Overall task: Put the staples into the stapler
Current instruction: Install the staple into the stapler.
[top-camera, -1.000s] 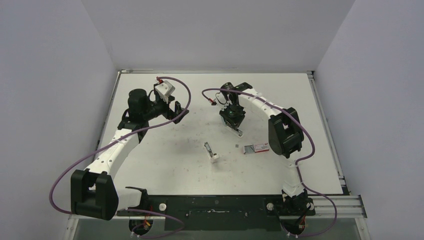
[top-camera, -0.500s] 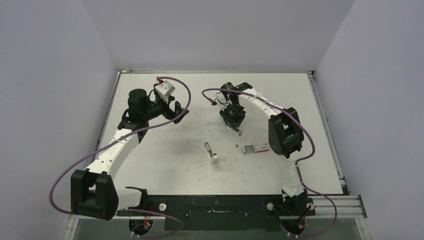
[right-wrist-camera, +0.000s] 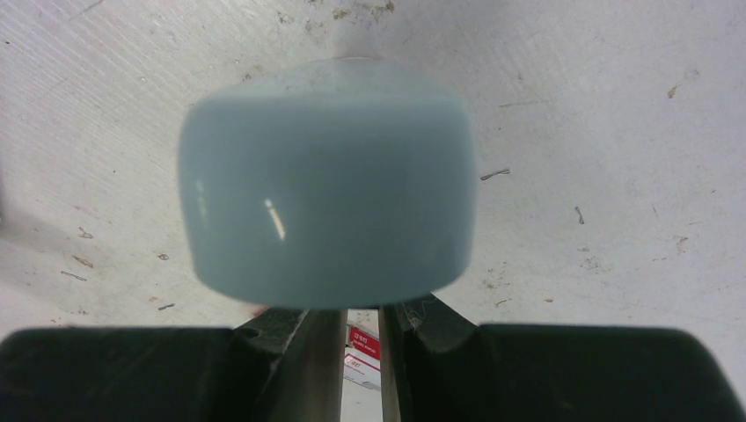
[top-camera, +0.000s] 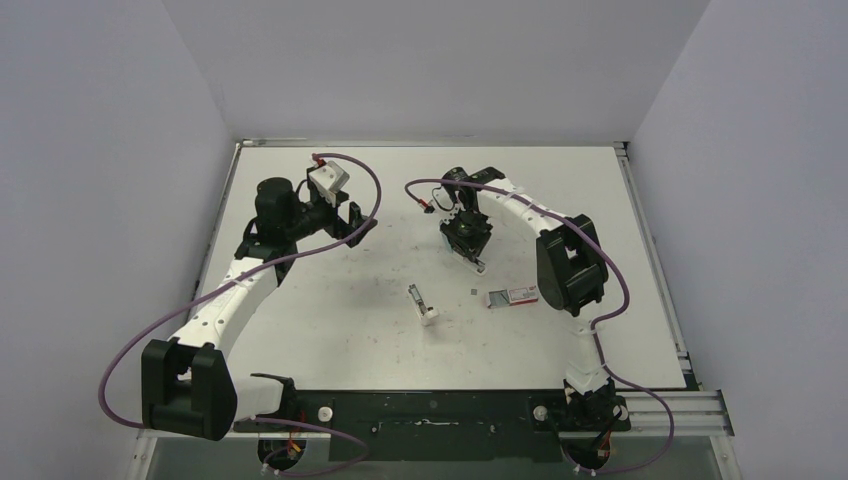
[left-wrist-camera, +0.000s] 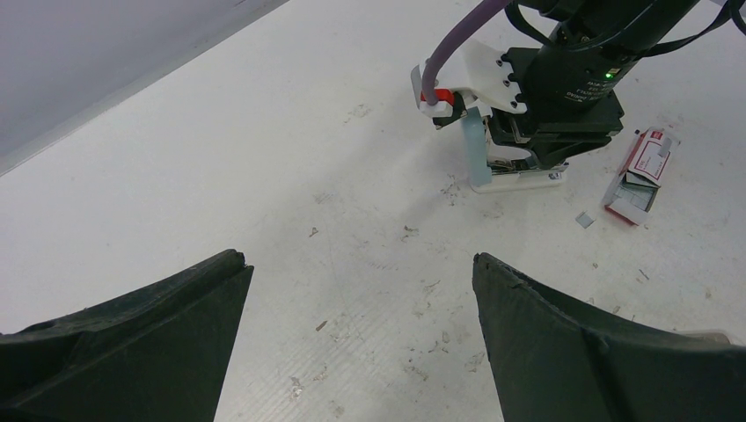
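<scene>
My right gripper [top-camera: 466, 238] is shut on the stapler [top-camera: 479, 264] at the table's middle back. In the left wrist view the stapler [left-wrist-camera: 517, 179] rests on its white base with its light-blue top [left-wrist-camera: 476, 149] swung upright. In the right wrist view that blue top [right-wrist-camera: 325, 176] fills the middle of the frame, and my right gripper [right-wrist-camera: 359, 318] clamps the metal channel from both sides. The red-and-white staple box [top-camera: 512, 296] lies open to the right of the stapler [left-wrist-camera: 639, 170]. A tiny grey staple strip [top-camera: 472, 293] lies beside it [left-wrist-camera: 585, 220]. My left gripper [top-camera: 352, 222] is open and empty [left-wrist-camera: 361, 260].
A small grey-and-white piece [top-camera: 423, 304] lies on the table in front of the stapler. The white table [top-camera: 330, 320] is scuffed and speckled with small bits. Purple cables [top-camera: 372, 195] loop over both arms. Grey walls close the table in on three sides.
</scene>
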Controlling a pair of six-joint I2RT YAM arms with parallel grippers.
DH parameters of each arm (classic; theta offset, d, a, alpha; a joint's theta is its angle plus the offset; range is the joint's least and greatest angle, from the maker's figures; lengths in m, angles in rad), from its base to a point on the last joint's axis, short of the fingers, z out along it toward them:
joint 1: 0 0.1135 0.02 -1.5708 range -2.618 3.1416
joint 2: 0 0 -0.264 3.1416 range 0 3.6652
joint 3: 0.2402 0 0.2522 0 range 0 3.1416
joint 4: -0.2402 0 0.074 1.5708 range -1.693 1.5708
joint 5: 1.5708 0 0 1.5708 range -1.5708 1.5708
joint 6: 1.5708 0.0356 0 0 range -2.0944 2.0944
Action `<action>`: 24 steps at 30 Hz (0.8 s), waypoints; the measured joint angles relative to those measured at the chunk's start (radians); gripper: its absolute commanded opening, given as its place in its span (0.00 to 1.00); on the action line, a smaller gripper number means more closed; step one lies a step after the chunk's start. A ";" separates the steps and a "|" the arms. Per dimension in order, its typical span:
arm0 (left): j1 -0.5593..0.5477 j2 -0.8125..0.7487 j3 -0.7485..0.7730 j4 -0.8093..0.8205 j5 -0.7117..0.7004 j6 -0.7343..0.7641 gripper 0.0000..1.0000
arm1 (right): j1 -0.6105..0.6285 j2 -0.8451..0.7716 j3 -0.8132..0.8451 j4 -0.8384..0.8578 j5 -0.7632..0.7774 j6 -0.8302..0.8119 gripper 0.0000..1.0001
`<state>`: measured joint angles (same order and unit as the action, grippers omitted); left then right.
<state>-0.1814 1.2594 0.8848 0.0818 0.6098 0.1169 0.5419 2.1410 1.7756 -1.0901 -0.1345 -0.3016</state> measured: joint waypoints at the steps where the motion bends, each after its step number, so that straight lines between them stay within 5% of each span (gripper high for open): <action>1: 0.000 0.000 0.000 0.000 0.000 0.000 0.98 | 0.000 0.000 0.000 0.000 0.000 0.000 0.05; 24: 0.006 -0.003 -0.010 0.000 0.000 0.000 0.97 | 0.000 0.000 -0.002 0.002 0.000 0.000 0.07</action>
<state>-0.1753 1.2560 0.8753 0.0822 0.6098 0.1173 0.5419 2.1414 1.7741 -1.0885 -0.1341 -0.3012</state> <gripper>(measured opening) 0.975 0.170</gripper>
